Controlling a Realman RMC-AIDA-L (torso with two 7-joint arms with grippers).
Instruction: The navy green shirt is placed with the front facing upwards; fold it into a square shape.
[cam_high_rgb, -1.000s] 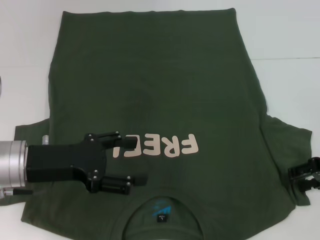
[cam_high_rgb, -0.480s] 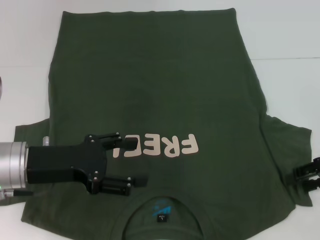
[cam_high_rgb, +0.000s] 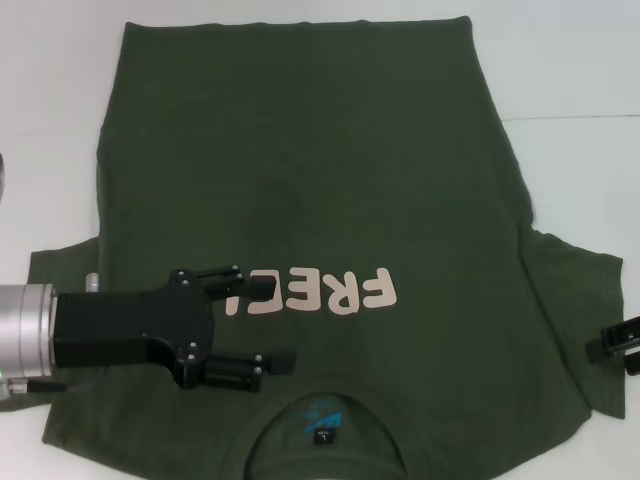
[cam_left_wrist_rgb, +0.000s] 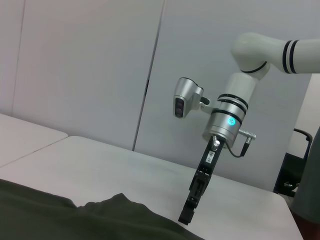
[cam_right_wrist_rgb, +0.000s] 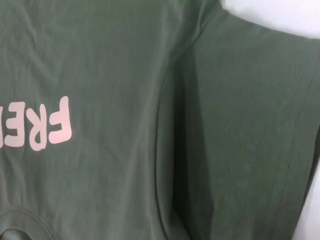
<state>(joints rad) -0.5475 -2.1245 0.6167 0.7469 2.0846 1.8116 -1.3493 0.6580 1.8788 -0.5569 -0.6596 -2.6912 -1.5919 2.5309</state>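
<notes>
The navy green shirt (cam_high_rgb: 320, 180) lies flat and face up on the white table (cam_high_rgb: 580, 80), its collar with a blue label (cam_high_rgb: 322, 420) nearest me. Pale letters "FREE" (cam_high_rgb: 330, 292) cross the chest. My left gripper (cam_high_rgb: 275, 322) is open above the left side of the chest, one finger beside the last letter, nothing between its fingers. At the picture's right edge, over the right sleeve's outer edge, only a corner of my right gripper (cam_high_rgb: 620, 345) shows. The left wrist view has that gripper (cam_left_wrist_rgb: 187, 215) pointing down beside the cloth (cam_left_wrist_rgb: 75, 220). In the right wrist view are the sleeve (cam_right_wrist_rgb: 250, 125) and letters (cam_right_wrist_rgb: 50, 125).
White table surface surrounds the shirt on the far side and on both flanks. A seam line in the tabletop (cam_high_rgb: 570, 117) runs across at the right. Grey wall panels (cam_left_wrist_rgb: 100, 65) stand behind the table in the left wrist view.
My right gripper has slid outward to the right, still over the sleeve's edge, so less of it shows. The left gripper and the shirt have not moved.
</notes>
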